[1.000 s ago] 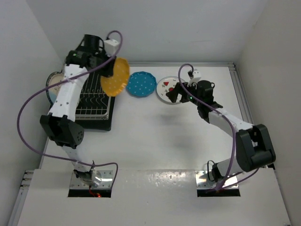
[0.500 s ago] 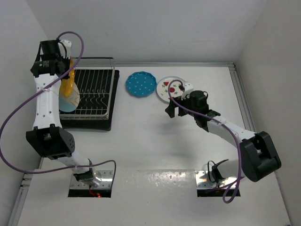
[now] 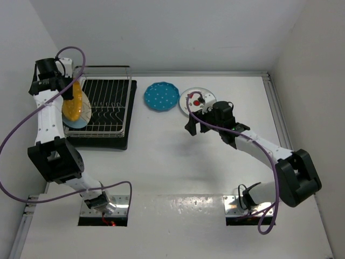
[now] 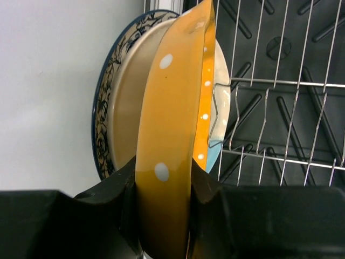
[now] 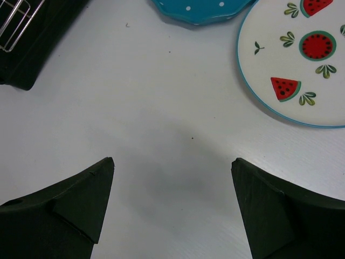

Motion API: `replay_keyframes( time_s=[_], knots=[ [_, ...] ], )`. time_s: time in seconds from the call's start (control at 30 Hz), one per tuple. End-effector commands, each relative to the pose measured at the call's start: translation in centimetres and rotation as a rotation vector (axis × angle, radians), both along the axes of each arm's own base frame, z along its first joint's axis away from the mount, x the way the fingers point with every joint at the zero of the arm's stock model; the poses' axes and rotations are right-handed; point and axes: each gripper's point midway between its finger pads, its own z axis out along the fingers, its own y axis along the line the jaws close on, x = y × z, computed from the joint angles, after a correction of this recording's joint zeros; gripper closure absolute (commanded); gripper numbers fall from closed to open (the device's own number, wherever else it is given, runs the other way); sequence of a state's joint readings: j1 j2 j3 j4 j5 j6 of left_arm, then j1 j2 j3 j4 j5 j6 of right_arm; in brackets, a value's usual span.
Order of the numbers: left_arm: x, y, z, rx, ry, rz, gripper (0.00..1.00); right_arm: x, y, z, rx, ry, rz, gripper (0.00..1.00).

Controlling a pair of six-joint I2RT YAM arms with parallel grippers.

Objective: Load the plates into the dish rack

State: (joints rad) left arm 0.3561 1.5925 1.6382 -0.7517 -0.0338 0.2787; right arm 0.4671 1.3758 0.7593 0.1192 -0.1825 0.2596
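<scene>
Top view: the left fingers (image 3: pixel 66 89) pinch the yellow plate (image 3: pixel 73 103) upright at the 9 o'clock end of the dish rack (image 3: pixel 108 105). The blue dotted plate (image 3: pixel 161 96) and the fruit plate (image 3: pixel 205 95) lie on the bench (image 3: pixel 178 162).

Left wrist: the yellow plate stands beside the floral-rimmed plate (image 4: pixel 116 97).

Right wrist: the right fingers (image 5: pixel 70 205) are spread, empty, above the bench.

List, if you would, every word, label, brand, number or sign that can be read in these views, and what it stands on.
None: no word, number, brand or sign is readable in any view.
The yellow dotted plate, blue dotted plate, watermelon plate and floral-rimmed plate carry patterns only.
The dish rack shows no label.
</scene>
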Motion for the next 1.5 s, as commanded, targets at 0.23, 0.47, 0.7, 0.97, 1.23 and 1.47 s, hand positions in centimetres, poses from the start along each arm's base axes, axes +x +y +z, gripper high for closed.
replay_keyframes(
  time_s=[0.23,0.47,0.7,0.97,1.23,1.47],
  knots=[
    [3.9,-0.8,9.4,-0.008,-0.314,-0.068,1.0,0.8,0.3,1.1,-0.022,-0.045,0.019,0.11],
    [3.7,-1.8,8.5,-0.046,-0.282,-0.089,1.0,0.9,0.5,1.2,-0.022,-0.047,0.035,0.11],
    [2.8,-0.9,4.7,-0.028,-0.185,-0.044,1.0,0.8,0.6,1.8,-0.024,-0.064,0.047,0.11],
    [2.3,-0.5,3.8,-0.013,-0.156,-0.027,1.0,0.6,0.5,1.8,-0.019,-0.065,0.05,0.11],
    [1.9,0.1,6.6,0.053,-0.2,-0.018,1.0,0.2,0.4,1.7,-0.031,-0.066,0.058,0.11],
    [1.8,-0.1,6.3,0.044,-0.191,-0.025,1.0,0.3,0.1,1.8,-0.035,-0.071,0.047,0.11]
  ],
)
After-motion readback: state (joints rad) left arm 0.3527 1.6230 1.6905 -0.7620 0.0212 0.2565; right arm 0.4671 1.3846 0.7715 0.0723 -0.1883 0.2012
